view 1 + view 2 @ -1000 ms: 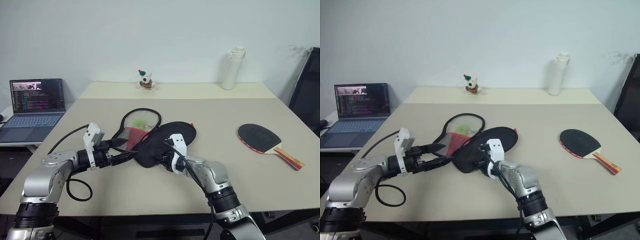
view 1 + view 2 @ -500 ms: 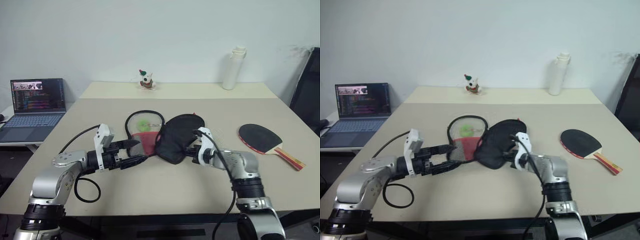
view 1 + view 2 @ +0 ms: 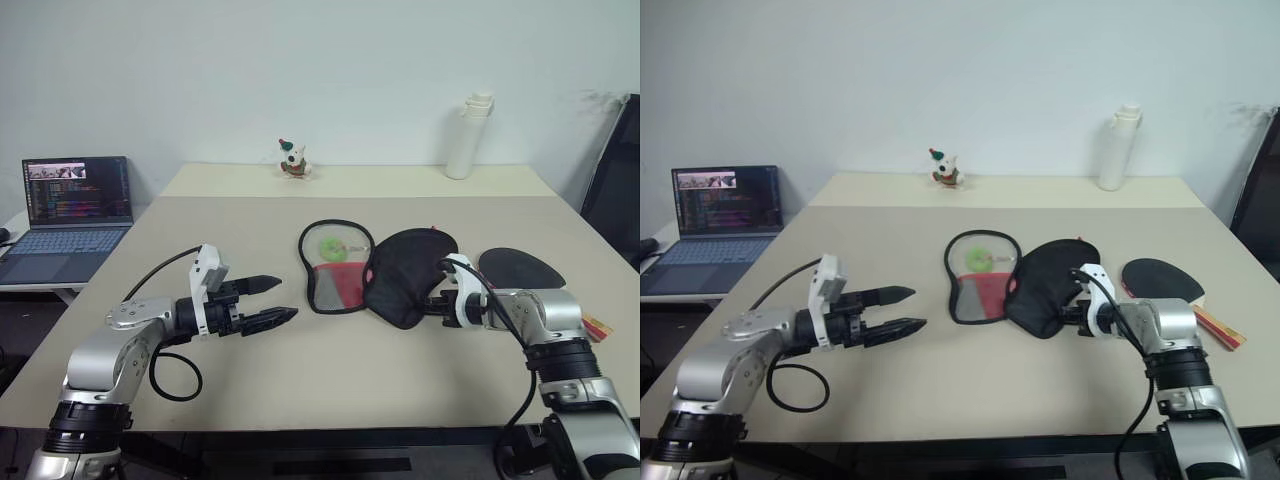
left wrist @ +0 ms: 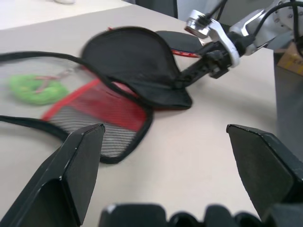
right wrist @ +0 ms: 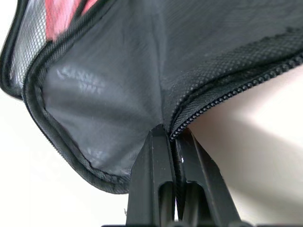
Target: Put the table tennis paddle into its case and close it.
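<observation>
While the right gripper [image 5: 173, 135] pinches the zipped edge of the case [image 3: 405, 275], its two black fingers [image 5: 154, 175] are pressed together on the fabric with the zipper teeth running away from between their tips. Seen from the head, the case lies open on the beige table [image 3: 300, 370], its black outer flap folded over toward the robot's right and its other half spread flat beside it, showing a red-and-black mesh panel [image 3: 335, 285] and a green patch [image 3: 330, 243] within the black rim. White lettering shows faintly on the dark fabric in the right wrist view. Just beyond the flap on the robot's right lies the table tennis paddle [image 3: 520, 268], its black round face partly hidden behind the right arm and the case, resting flat on the table outside the case. On the robot's left, the left gripper [image 3: 268, 301] hovers over the table, apart from the case, its fingers [image 4: 78, 165] spread wide and holding nothing; the left wrist view looks between them at the open case and the right gripper beyond. At the far edge of the table stand a small toy figure [image 3: 291, 159] and a white bottle [image 3: 467, 136], well apart, and an open laptop [image 3: 68, 215] sits on a separate surface to the robot's left.
</observation>
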Robot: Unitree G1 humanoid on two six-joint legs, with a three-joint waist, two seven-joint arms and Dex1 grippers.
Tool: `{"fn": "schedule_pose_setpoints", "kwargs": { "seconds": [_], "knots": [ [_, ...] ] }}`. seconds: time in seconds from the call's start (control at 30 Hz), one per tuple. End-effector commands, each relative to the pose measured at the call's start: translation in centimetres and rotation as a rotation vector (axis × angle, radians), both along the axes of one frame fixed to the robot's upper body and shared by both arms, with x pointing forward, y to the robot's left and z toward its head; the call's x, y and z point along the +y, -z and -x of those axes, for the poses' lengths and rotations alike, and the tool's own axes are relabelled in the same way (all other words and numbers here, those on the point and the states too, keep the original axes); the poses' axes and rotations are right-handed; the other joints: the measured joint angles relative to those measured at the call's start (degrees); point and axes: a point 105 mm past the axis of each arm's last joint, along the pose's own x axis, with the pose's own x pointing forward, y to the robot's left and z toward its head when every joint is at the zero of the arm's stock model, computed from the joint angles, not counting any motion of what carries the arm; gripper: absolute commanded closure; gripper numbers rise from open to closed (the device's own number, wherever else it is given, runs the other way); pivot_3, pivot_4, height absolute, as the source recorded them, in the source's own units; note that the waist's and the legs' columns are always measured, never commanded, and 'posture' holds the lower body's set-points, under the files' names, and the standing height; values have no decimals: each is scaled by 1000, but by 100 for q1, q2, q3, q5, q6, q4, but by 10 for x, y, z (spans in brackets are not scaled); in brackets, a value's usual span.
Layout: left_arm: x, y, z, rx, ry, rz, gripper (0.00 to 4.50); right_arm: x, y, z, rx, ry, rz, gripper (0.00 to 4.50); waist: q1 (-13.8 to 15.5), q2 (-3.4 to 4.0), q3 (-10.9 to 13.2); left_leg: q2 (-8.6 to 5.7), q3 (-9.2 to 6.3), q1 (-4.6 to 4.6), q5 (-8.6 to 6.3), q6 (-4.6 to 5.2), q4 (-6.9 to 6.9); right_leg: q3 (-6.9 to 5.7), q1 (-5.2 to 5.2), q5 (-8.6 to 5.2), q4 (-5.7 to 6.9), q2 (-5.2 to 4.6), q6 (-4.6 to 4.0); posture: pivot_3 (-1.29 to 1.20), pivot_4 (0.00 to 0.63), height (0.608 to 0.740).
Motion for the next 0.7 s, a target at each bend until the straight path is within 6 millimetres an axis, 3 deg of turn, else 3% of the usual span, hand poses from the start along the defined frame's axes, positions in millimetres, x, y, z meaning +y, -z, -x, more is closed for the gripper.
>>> {"fn": "schedule_pose_setpoints", "kwargs": {
  "seconds": [0.03,0.37,0.7],
  "knots": [
    [0,-12,-1,-57,17,-14,0,-15,-3,-3,-14,-16,66,4486,-2,0,0,0,2,0,0,0,0,0,0,-1,0,0,1,0,150,740],
    [-6,-8,0,-54,34,-20,0,-39,-25,-31,-81,59,83,4486,2,-1,1,-1,7,1,0,0,5,4,2,3,1,-1,0,0,150,740],
    [-10,-6,1,-49,39,-16,0,-55,-30,-43,-90,121,91,4486,1,-1,2,-1,9,0,0,0,2,5,0,13,0,-1,-17,0,150,740]
  ]
}}
